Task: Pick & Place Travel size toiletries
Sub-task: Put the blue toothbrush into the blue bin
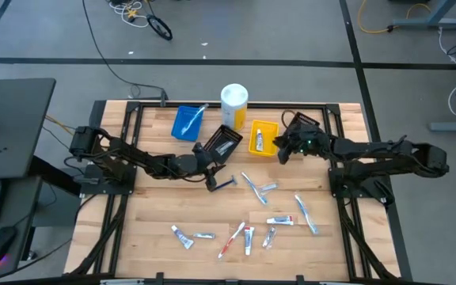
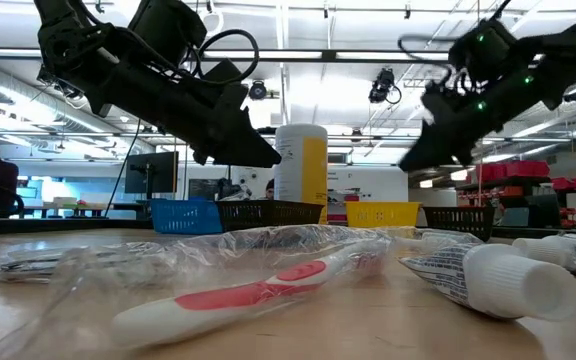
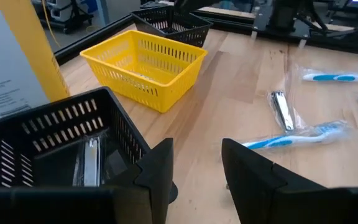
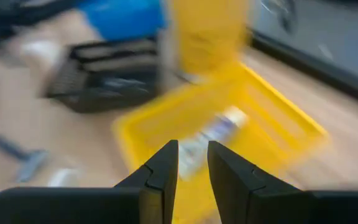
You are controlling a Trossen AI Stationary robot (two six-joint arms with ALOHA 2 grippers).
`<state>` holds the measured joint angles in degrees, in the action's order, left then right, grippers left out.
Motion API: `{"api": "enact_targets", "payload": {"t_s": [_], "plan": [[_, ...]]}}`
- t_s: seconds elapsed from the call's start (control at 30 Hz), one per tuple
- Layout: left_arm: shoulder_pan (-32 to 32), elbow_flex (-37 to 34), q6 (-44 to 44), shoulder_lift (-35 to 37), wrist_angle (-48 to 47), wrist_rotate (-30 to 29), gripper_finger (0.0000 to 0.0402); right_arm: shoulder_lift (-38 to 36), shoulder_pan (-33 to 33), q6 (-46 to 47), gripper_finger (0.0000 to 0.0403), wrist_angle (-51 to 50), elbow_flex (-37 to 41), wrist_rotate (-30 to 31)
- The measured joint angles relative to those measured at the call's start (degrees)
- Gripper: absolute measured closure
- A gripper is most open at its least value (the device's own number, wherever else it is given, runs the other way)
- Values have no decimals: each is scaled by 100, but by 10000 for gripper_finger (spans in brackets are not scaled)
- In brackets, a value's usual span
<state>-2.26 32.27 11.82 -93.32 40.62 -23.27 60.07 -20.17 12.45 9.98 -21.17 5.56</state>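
Right tool [image 1: 279, 150] beside yellow bin [image 1: 263, 138].

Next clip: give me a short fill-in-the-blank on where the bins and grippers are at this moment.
1. The tube lies inside the ____ bin.
2. The left gripper is beside the ____ bin.
3. The tall white and yellow cylinder stands between the yellow bin and the ____ bin.
4. The right gripper, empty, hangs next to the ____ bin.

Missing words: yellow, black, blue, yellow
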Motion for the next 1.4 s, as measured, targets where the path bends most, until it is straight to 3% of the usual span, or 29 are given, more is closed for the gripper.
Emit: {"api": "enact_targets", "payload": {"t_s": [0.2,0.33,0.4,0.6,0.8,1.1,1.4], "plan": [[0,0,42,0,211,23,255,0,679,-720,306,862,0,-419],[0,66,-1208,246,686,306,255,0,937,-1072,306,825,0,-611],[-4,110,-1552,505,580,348,255,8,1073,-1078,306,789,0,-741],[0,278,-1415,1264,-136,372,255,268,1661,-1025,306,858,2,-1060],[-2,263,-1028,1778,-1056,415,255,824,2153,-881,306,1391,2,-989],[-2,267,-522,1593,-1348,751,255,1499,2401,-459,306,1913,0,-910],[-2,264,-148,1322,-1438,1218,255,2192,2592,458,306,2023,0,118]]}}
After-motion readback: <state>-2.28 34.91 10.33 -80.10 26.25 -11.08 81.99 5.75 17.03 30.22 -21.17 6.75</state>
